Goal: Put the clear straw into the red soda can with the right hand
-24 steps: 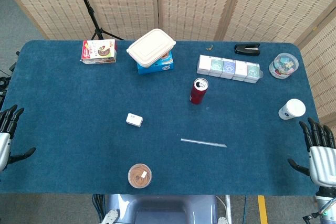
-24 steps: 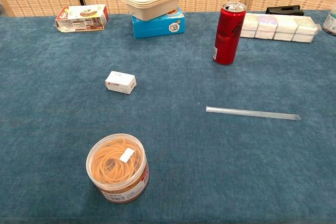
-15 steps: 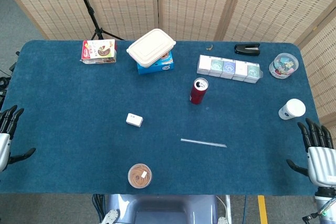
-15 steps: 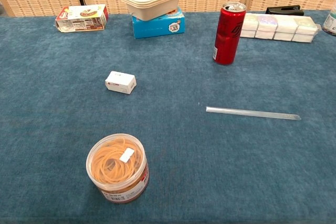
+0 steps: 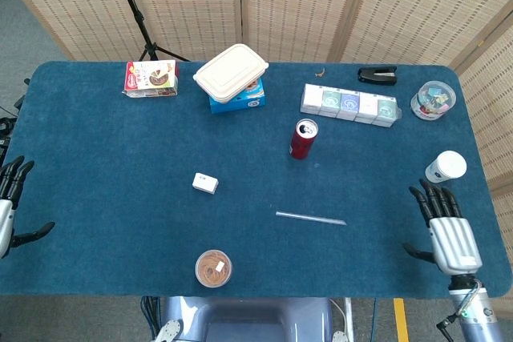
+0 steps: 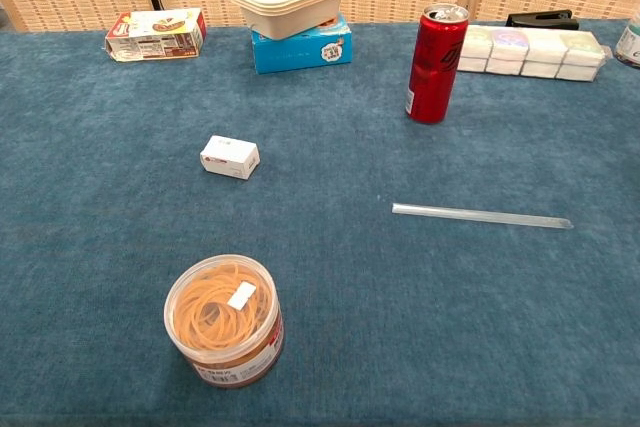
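1. Right hand now over the right part of the bench, moved in from the edge where it sat a moment ago; fingers spread and empty, pointing away from the robot
2. Shows only in the head view; not in the chest view
3. Left hand parked off the left edge, open, holding nothing, barely shifted
4. Clear straw flat on the blue cloth, unmoved, lengthwise across the bench, well apart from the right hand and to that hand's left
5. Red soda can upright beyond the straw, top opening visible, near but not touching it; untouched
6. Means the reach has begun: nothing grasped yet, task at its very start
7. Next likely calls for carrying the right hand further left and down onto the straw, then a pinch near one end so the other end can be tipped up toward the can
8. Thin, see-through and lying flat on cloth: probably awkward to lift, may roll or slip from the fingers
9. Small can opening: needs the straw close to upright and well aimed
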You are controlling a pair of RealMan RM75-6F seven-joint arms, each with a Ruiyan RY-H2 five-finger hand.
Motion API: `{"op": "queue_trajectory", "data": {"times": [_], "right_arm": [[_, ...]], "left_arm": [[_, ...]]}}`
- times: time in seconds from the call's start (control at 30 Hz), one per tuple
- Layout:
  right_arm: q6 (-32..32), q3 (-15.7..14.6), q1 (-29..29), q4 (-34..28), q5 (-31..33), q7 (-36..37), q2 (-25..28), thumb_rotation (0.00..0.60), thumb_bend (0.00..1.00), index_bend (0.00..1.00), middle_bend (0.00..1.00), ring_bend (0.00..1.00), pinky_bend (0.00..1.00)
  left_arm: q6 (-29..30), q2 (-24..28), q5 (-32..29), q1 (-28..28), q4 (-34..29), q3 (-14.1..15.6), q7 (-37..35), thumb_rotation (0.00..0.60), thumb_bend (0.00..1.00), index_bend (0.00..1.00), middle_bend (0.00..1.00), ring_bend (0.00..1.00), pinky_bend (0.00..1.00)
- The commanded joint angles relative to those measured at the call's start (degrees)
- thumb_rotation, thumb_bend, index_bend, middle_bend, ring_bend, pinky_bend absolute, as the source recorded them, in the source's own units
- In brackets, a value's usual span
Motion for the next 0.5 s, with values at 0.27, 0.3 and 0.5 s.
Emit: {"op": "queue_trajectory", "data": {"times": [0.27, 0.3, 0.5], "right_arm": [[-11.7, 2.9, 9.5, -8.0, 4.1, -12.4, -6.3, 0.6, 0.0, 0.15, 0.0, 0.0, 0.0], [-12.2, 3.3, 10.1, -8.4, 4.8, -13.1, -7.0, 0.6, 0.0, 0.16, 0.0, 0.0, 0.0], [-15.4, 4.9, 13.3, -9.1, 9.7, -17.1, -10.4, 0.6, 0.05, 0.2, 0.0, 0.0, 0.0]], "left_arm": [[1.6, 2.0, -0.3, 0.7, -2.5, -0.6, -1.1, 0.6, 0.0, 0.0, 0.0, 0.0, 0.07], [1.6, 2.1, -0.4, 0.8, -2.4, -0.6, -1.5, 0.6, 0.0, 0.0, 0.0, 0.0, 0.07], [1.3, 2.6, -0.9, 0.7, -2.2, -0.9, -2.9, 0.6, 0.0, 0.0, 0.0, 0.0, 0.07]]}}
